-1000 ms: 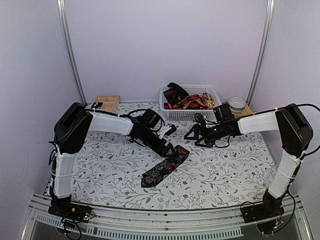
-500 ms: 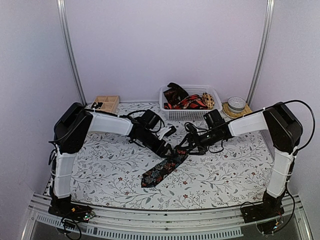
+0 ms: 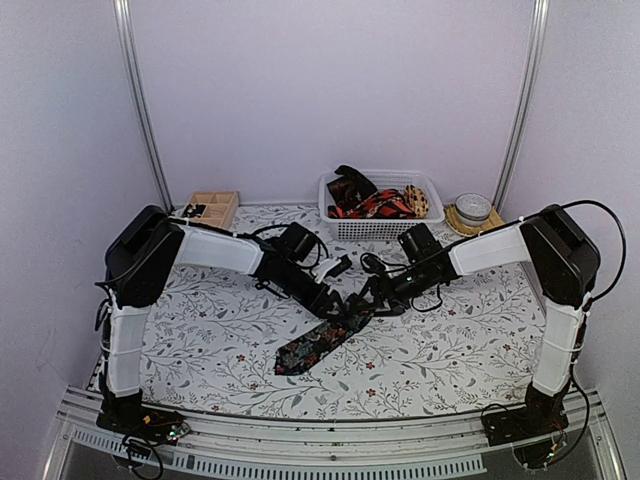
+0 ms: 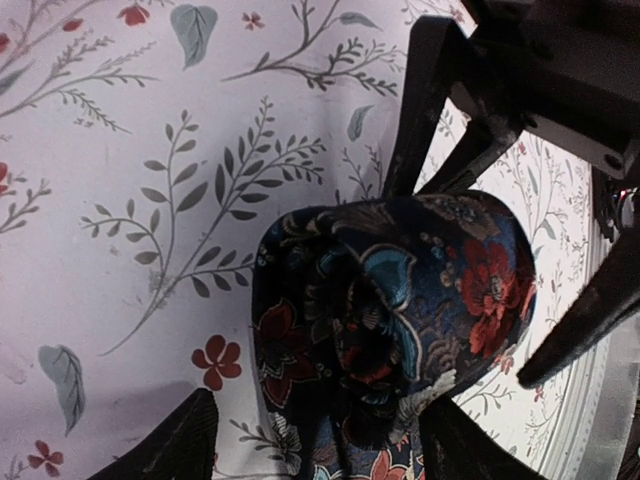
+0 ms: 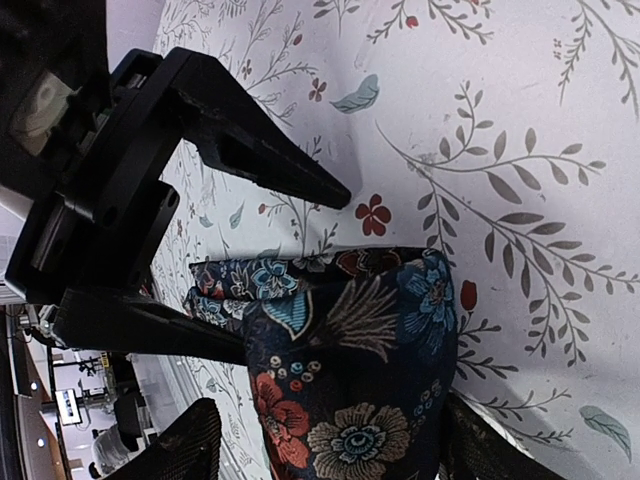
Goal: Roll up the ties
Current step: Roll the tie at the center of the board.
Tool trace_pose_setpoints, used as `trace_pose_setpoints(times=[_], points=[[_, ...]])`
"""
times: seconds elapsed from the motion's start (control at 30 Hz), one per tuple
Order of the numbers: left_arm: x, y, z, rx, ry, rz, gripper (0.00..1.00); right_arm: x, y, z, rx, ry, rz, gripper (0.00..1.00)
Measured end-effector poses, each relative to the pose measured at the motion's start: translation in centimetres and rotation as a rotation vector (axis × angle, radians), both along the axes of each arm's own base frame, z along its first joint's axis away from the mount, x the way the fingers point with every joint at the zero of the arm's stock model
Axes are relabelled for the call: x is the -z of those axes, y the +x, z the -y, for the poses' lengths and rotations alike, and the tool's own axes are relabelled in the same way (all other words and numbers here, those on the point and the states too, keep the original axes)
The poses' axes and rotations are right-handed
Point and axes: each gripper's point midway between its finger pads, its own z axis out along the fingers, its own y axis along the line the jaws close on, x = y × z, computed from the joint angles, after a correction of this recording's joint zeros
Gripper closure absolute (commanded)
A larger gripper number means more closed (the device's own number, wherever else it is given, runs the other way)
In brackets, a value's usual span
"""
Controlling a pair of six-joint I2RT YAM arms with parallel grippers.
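You've got both arms meeting mid-table on the dark floral tie (image 3: 318,342), which lies diagonally on the leaf-print tablecloth (image 3: 200,340). Its flat end points toward the near-left and its far end sits between the two grippers. That far end is folded over into a loose, puffy roll (image 4: 390,320) resting on the cloth, only the first turn by the look of it. Your left gripper (image 3: 338,303) comes in from the left with its jaws apart, straddling the roll. In the left wrist view one finger (image 4: 185,440) stands clear of the fabric with cloth showing between, and the other is just beside the roll's edge. Your right gripper (image 3: 372,296) comes in from the opposite side, also spread around the same roll. In the right wrist view one of its fingers (image 5: 190,450) has a gap to the tie and the other sits against the fabric or close to it; I can't tell which. Neither pincer is clamped on the tie. The two sets of fingers are crossed around the roll, near each other but apart. The other ties (image 3: 375,203) sit piled in the white mesh basket (image 3: 385,229) at the back. The wooden compartment tray (image 3: 215,208) is back-left, and a stack of white bowls is right of the basket.
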Motion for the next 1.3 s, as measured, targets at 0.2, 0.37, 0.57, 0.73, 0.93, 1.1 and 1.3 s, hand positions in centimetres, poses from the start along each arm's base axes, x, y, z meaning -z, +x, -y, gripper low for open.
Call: trace_pose_setpoints(times=[0.2, 0.37, 0.57, 0.73, 0.93, 1.1, 1.3], points=[[-0.3, -1.5, 0.1, 0.03, -0.061, -0.038, 0.26, 0.5, -0.2, -0.4, -0.005, -0.034, 0.04, 0.39], [-0.4, -2.7, 0.4, 0.062, -0.113, -0.08, 0.28, 0.8, -0.1, -0.6, 0.002, -0.05, 0.061, 0.46], [-0.2, -3.3, 0.3, 0.067, -0.124, -0.112, 0.47, 1.0, -0.1, -0.7, 0.005, -0.047, 0.069, 0.52], [0.1, -3.5, 0.3, 0.067, -0.123, -0.133, 0.52, 1.0, -0.1, -0.7, 0.016, -0.044, 0.065, 0.54], [0.3, -3.6, 0.2, 0.057, -0.121, -0.149, 0.58, 1.5, 0.0, -0.7, 0.057, -0.033, 0.046, 0.6], [0.6, -3.7, 0.1, 0.042, -0.123, -0.16, 0.65, 1.8, 0.0, -0.6, 0.087, -0.017, 0.034, 0.39], [0.8, -3.7, 0.0, 0.033, -0.123, -0.165, 0.65, 1.4, 0.2, -0.6, 0.092, -0.017, 0.057, 0.12]])
